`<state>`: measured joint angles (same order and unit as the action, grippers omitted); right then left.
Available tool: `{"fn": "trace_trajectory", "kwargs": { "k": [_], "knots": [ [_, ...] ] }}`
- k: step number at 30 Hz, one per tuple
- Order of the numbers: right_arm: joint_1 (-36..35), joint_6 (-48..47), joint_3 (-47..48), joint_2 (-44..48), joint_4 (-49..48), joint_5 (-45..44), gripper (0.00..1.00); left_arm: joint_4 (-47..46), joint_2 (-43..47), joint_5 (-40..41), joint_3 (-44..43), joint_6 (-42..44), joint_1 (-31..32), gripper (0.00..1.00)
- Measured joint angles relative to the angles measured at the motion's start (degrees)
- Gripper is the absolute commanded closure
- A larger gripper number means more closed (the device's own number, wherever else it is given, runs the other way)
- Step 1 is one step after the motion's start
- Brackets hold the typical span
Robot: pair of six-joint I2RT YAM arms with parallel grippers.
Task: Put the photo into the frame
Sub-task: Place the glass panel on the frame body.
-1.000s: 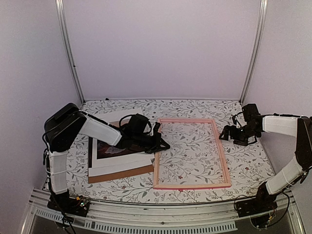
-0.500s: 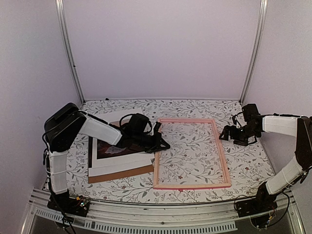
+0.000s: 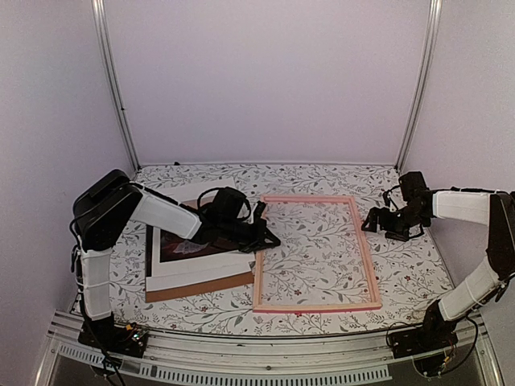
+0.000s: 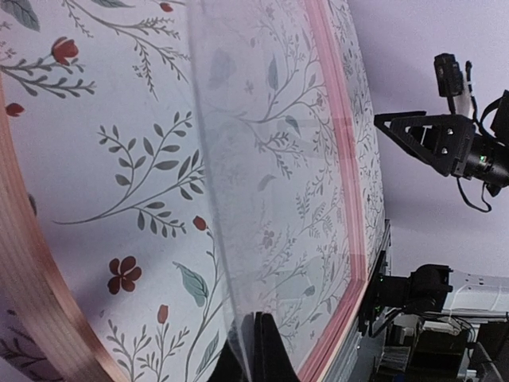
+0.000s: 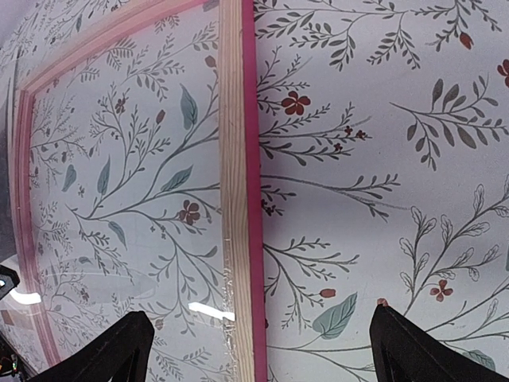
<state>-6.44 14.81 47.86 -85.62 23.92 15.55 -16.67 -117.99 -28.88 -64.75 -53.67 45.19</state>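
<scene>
The pink frame (image 3: 368, 251) lies flat on the floral tablecloth, right of centre, with the cloth showing through it. My left gripper (image 3: 265, 234) is at the frame's left rail, shut on the edge of a clear sheet (image 4: 270, 159) that tilts up over the frame (image 4: 338, 159); the gripper (image 4: 256, 354) shows at the bottom of the left wrist view. The photo (image 3: 187, 244), dark with a white margin, lies to the left, partly under my left arm. My right gripper (image 3: 372, 220) is open, its jaws straddling the right rail (image 5: 237, 159); the gripper (image 5: 262, 350) is just above it.
A white mat (image 3: 201, 267) and a brown board (image 3: 205, 286) are stacked under the photo. Lilac walls with metal posts close in the back and sides. A metal rail runs along the table's near edge.
</scene>
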Motion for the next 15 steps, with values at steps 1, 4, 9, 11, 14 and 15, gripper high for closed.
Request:
{"fn": "trace_trajectory", "kwargs": {
  "k": [1, 4, 9, 11, 14, 15],
  "knots": [
    [0.0, 0.0, 0.0, 0.0, 0.0, 0.0, 0.01, 0.0, 0.0, 0.0, 0.0, 0.1, 0.0, 1.00],
    [0.0, 0.0, 0.0, 0.0, 0.0, 0.0, 0.01, 0.1, 0.0, 0.0, 0.0, 0.1, 0.0, 1.00],
    [-0.1, 0.0, -0.3, 0.0, 0.0, 0.0, 0.01, 0.2, 0.0, 0.0, 0.0, 0.2, 0.0, 1.00],
    [-0.1, 0.0, -0.3, 0.0, 0.0, 0.0, 0.01, 0.3, 0.0, 0.0, 0.0, 0.2, -0.1, 1.00],
    [-0.1, 0.0, -0.3, 0.0, 0.0, 0.0, 0.01, 0.4, 0.0, 0.0, 0.0, 0.2, -0.1, 1.00],
    [-0.1, 0.0, -0.3, 0.0, 0.0, 0.0, 0.01, 0.5, 0.0, 0.0, 0.0, 0.2, -0.1, 1.00]
  ]
}}
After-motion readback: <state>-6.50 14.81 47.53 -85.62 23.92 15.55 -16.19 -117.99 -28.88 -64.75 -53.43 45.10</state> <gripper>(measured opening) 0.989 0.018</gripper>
